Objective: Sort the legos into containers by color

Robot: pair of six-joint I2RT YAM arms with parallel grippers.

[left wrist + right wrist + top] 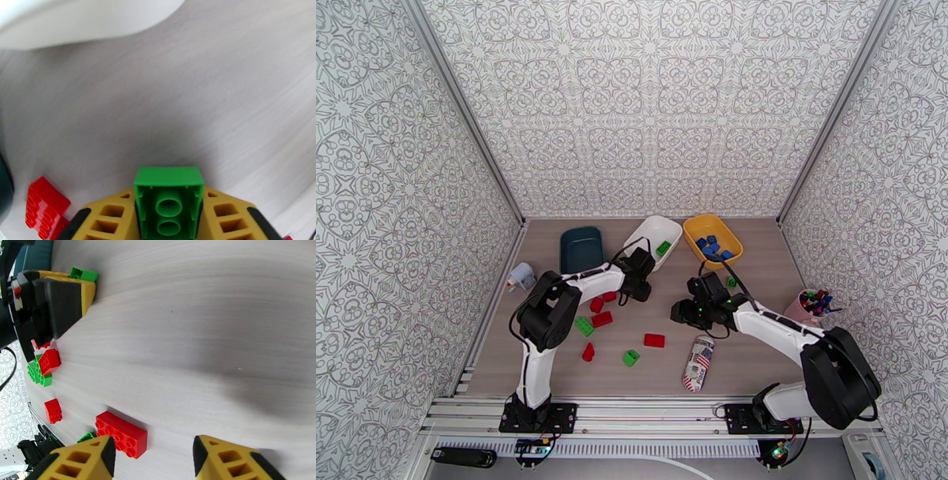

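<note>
Legos, red and green, lie loose on the worktop (758, 355) in front of the arms. One green lego (169, 199) is pinched between the left fingers (104, 221), hollow underside toward the wrist camera, near the white bin (79, 19) but short of its rim. Whether it is clear of the worktop cannot be told.

Step in hand, as judged: carry this lego into the white bin.
- Raise it well above the rim before crossing, as the wall stands directly ahead.
- Hold the grip square. The lego sits at the fingertips and could twist out.
- Let go low over the bin floor so it does not bounce out.

The right fingers (79, 461) are spread with nothing between them, low over the worktop. A red lego (121, 434) lies just beside one of them and is likely the next pick. They should centre over it before closing. The two arms work close together mid-worktop, so the paths need to stay apart.

Containers:
- White bin: one second green lego (663, 248).
- Yellow bin (711, 219): several blue legos (711, 246).
- Teal bin (581, 249): no lego seen inside. It is presumably for the reds.
</note>
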